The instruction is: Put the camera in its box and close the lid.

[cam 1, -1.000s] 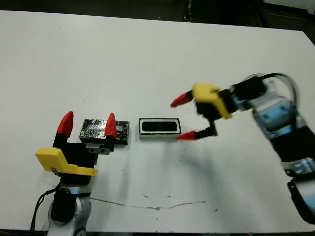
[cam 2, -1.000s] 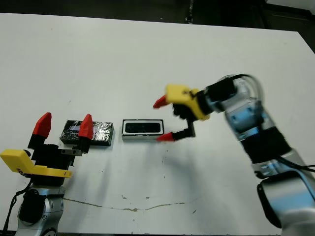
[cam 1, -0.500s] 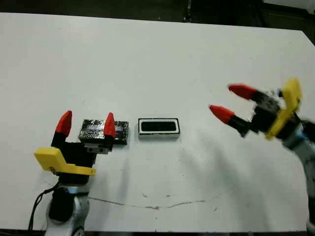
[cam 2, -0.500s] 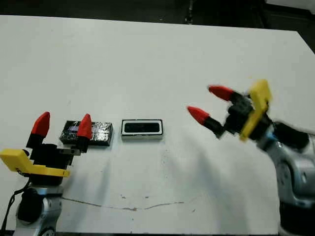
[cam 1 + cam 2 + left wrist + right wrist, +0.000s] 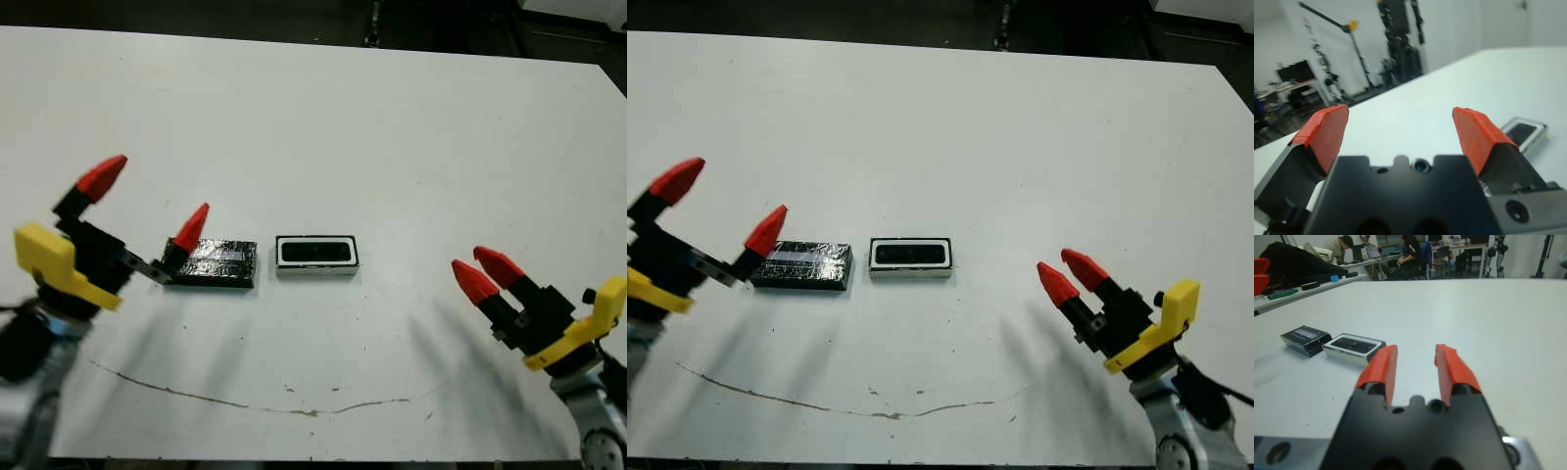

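The camera [image 5: 316, 252] lies flat inside the box [image 5: 316, 271], a small pale-sided tray at the table's middle. The black speckled lid [image 5: 217, 262] lies flat just left of the box, apart from it. My left gripper [image 5: 147, 203] is open wide, one fingertip just left of the lid, nothing between its fingers. My right gripper [image 5: 474, 266] hovers near the front right, well clear of the box, fingers a little apart and empty. The right wrist view shows the lid [image 5: 1305, 338] and box [image 5: 1354, 346] side by side ahead. The left wrist view shows the box [image 5: 1524, 134] beyond one finger.
A thin dark crack line [image 5: 245, 401] runs along the table near its front edge. Beyond the table, people [image 5: 1410, 254] sit at desks in the right wrist view, and stands [image 5: 1398, 29] show in the left wrist view.
My right arm has drawn back from the box to the front right and its fingers have narrowed. My left gripper has moved left off the lid.
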You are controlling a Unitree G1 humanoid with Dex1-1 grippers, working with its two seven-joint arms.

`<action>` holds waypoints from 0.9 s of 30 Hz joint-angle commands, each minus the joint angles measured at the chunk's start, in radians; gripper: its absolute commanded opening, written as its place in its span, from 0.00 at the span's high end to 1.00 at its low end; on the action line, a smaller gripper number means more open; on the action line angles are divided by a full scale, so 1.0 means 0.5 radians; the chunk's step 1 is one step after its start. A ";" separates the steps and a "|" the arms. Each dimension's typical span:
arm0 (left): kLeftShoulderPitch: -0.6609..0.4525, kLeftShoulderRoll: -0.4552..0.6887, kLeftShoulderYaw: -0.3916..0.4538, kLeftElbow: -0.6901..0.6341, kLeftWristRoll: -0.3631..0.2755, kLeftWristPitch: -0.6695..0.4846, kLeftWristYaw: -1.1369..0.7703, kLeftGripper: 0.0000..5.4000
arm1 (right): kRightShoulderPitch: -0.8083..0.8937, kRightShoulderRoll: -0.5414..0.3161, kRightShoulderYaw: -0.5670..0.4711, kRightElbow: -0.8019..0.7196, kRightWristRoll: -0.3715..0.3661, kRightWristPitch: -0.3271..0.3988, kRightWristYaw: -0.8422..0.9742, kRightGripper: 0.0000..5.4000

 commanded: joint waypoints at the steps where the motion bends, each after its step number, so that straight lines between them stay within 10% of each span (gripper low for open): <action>1: -0.145 0.303 0.035 0.115 -0.084 0.116 -0.319 0.00 | 0.026 -0.013 0.002 0.015 0.037 -0.037 -0.001 0.73; 8: -0.797 0.804 -0.253 0.787 -0.133 0.188 -1.348 0.00 | 0.006 -0.025 0.001 0.033 0.063 -0.013 -0.058 0.94; 14: -1.248 0.631 -0.476 1.325 -0.123 -0.121 -1.978 0.00 | -0.007 -0.056 0.005 0.008 0.059 0.009 -0.131 1.00; 27: -1.278 0.397 -0.697 1.499 -0.111 -0.102 -2.175 0.00 | -0.026 -0.049 0.014 0.050 0.062 -0.041 -0.127 1.00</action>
